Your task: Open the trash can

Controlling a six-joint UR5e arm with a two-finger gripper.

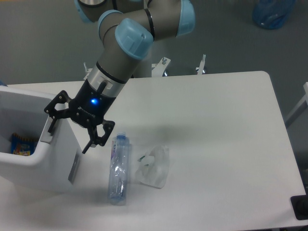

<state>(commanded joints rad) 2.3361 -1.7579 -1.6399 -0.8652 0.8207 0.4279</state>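
The trash can (33, 171) stands at the table's left edge as a large white boxy bin. Its top is open, and a colourful packet (21, 144) shows inside. My gripper (68, 137) is open over the bin's right rim. One finger (50, 126) rests by the grey push tab (45, 136), while the other finger (89, 143) hangs outside the bin's right wall. Nothing is held between them. The lid itself does not show.
A clear bottle with a blue cap (119, 168) lies on the table just right of the bin. A small translucent bag (154, 166) lies beside it. A blue object (273, 12) sits on the floor at top right, and a black item (301, 207) at the bottom right edge.
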